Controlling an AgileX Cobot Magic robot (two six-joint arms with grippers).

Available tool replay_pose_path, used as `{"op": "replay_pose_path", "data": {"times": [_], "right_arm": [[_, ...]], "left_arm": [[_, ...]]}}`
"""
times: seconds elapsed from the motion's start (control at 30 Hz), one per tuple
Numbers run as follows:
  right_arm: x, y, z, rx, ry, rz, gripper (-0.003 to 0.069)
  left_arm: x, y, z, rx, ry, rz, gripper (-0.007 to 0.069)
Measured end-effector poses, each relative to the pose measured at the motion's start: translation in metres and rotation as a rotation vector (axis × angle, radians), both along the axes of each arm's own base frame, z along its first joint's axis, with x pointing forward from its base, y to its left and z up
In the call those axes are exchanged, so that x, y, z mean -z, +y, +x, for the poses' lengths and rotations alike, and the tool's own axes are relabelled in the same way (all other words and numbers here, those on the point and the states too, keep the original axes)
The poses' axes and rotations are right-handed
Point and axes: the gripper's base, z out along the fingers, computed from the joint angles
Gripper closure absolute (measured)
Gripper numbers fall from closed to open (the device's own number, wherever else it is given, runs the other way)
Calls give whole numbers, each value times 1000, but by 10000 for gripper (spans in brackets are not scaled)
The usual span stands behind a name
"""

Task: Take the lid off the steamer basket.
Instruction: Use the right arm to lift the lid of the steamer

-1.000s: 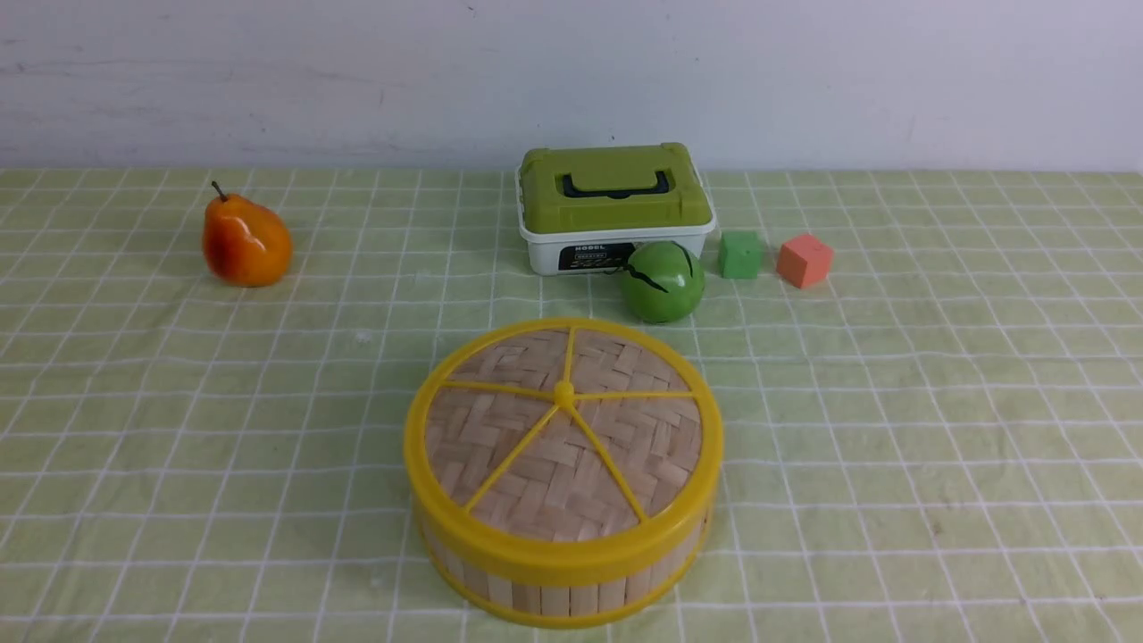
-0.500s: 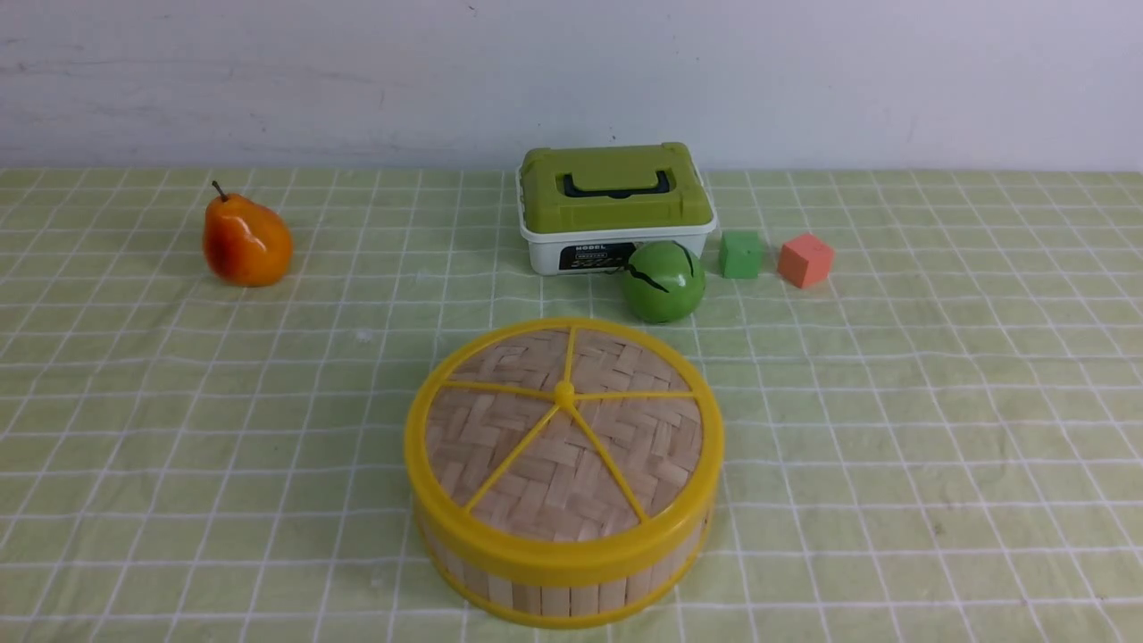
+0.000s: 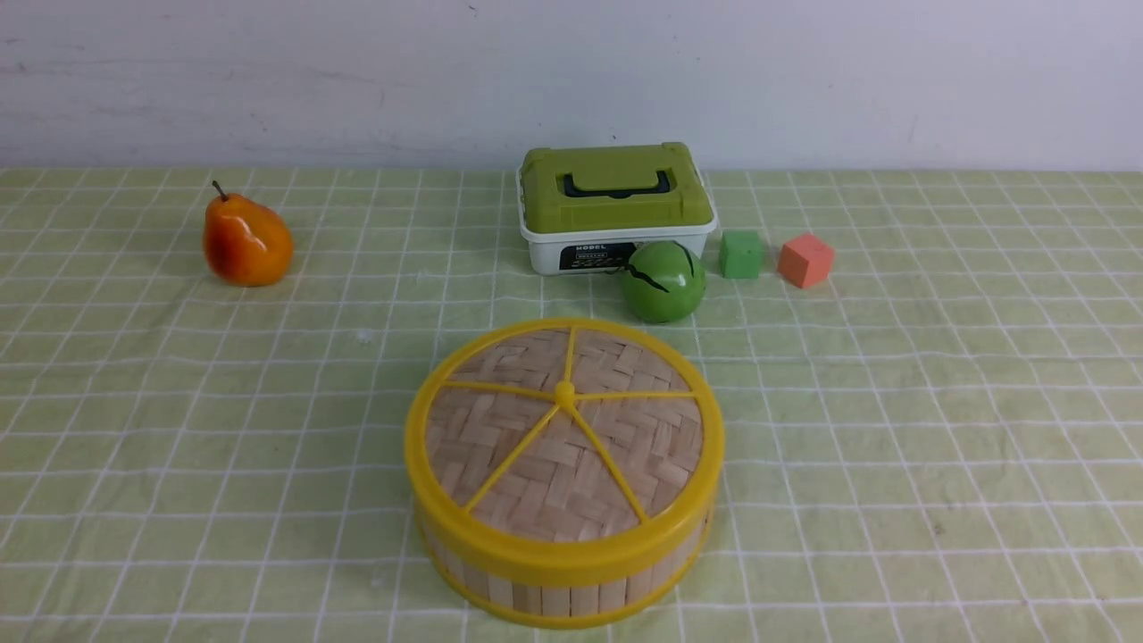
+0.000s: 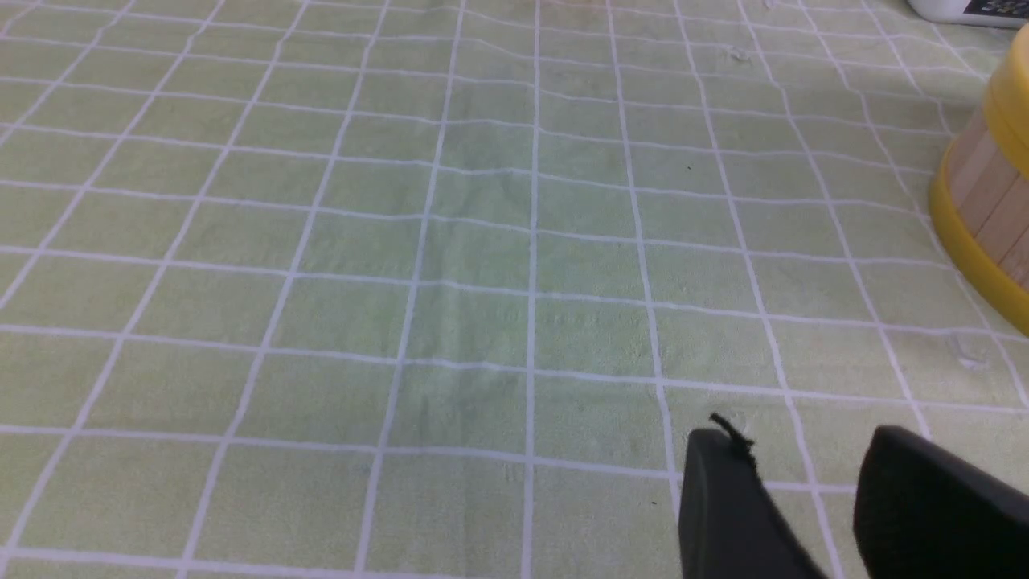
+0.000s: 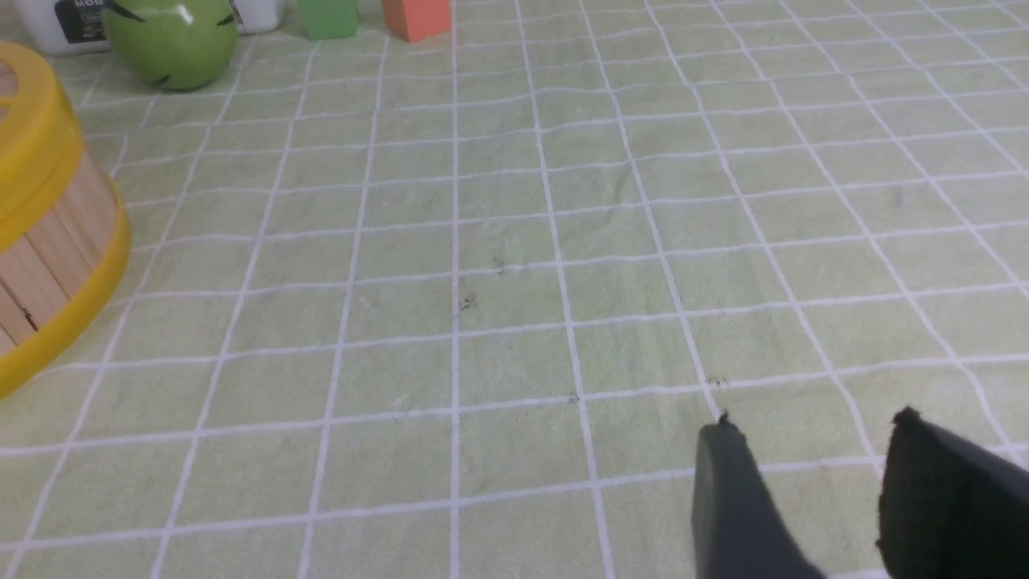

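Observation:
The lid (image 3: 563, 438), a woven bamboo disc with yellow rim, spokes and centre knob, sits closed on the steamer basket (image 3: 554, 594) at the front middle of the table. The basket's slat wall also shows in the left wrist view (image 4: 985, 189) and the right wrist view (image 5: 48, 233). Neither gripper shows in the front view. My left gripper (image 4: 792, 438) is open and empty over bare cloth, well to the basket's left. My right gripper (image 5: 812, 426) is open and empty over bare cloth, well to the basket's right.
A white box with a green top (image 3: 614, 207) stands behind the basket, a green ball (image 3: 663, 281) in front of it. A green cube (image 3: 740, 254) and an orange cube (image 3: 805, 260) lie to its right. An orange pear (image 3: 246, 241) stands at the back left.

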Motion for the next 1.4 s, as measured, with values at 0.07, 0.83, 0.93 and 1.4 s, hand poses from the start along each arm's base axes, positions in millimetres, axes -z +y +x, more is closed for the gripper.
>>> {"op": "replay_pose_path", "data": {"times": [0.07,0.83,0.93,1.4], "right_arm": [[0,0,0,0,0,0,417],[-3,21,0,18,25,856,417],[-7,26,0,19,34,1077,417],[-26,23,-1,-95,-86,668,426]], "left_arm": [[0,0,0,0,0,0,386],[0,0,0,0,0,0,386],[0,0,0,0,0,0,386],[0,0,0,0,0,0,386]]}}
